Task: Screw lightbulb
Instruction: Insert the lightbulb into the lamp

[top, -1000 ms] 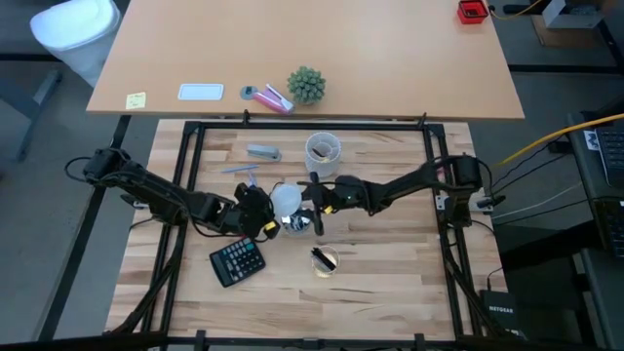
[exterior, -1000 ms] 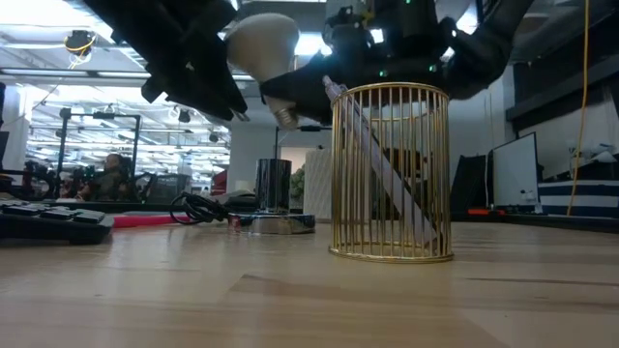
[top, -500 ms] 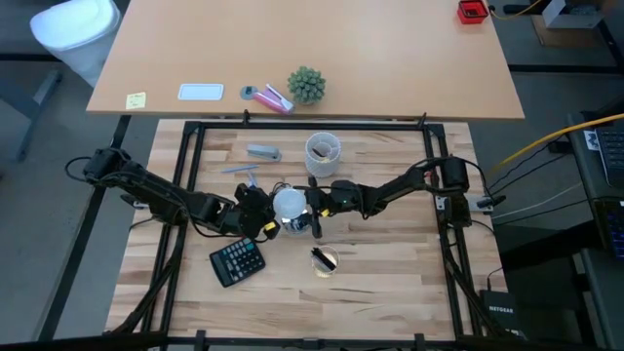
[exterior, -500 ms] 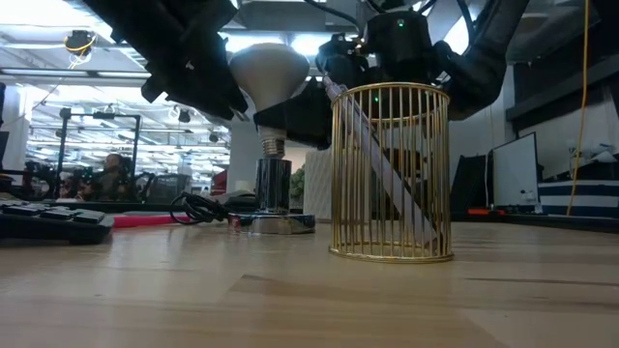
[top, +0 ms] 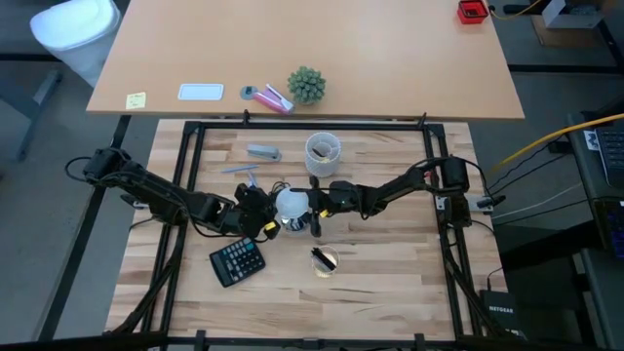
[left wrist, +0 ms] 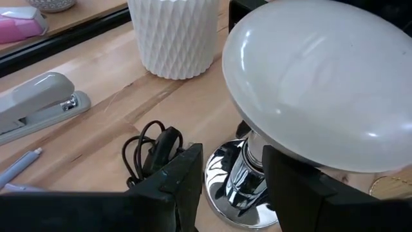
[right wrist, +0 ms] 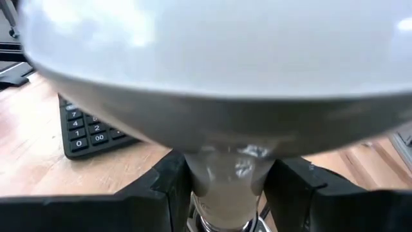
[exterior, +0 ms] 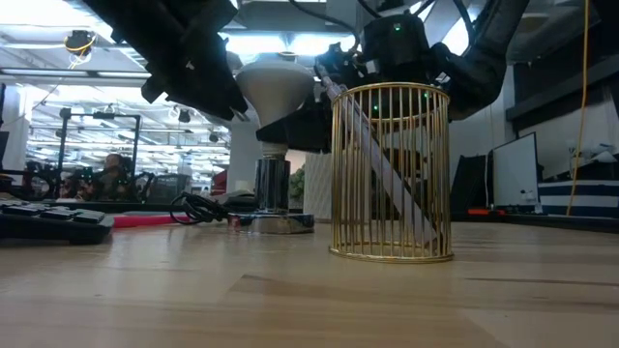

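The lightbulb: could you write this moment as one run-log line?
lightbulb: upright over socket | right claw: shut on lightbulb neck | left claw: part open beside bulb | stage: seating bulb

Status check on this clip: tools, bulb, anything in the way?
Right tool shut on lightbulb neck, bulb upright over socket. Left tool held up beside bulb, not gripping it. Gold wire cup close by, not blocking.
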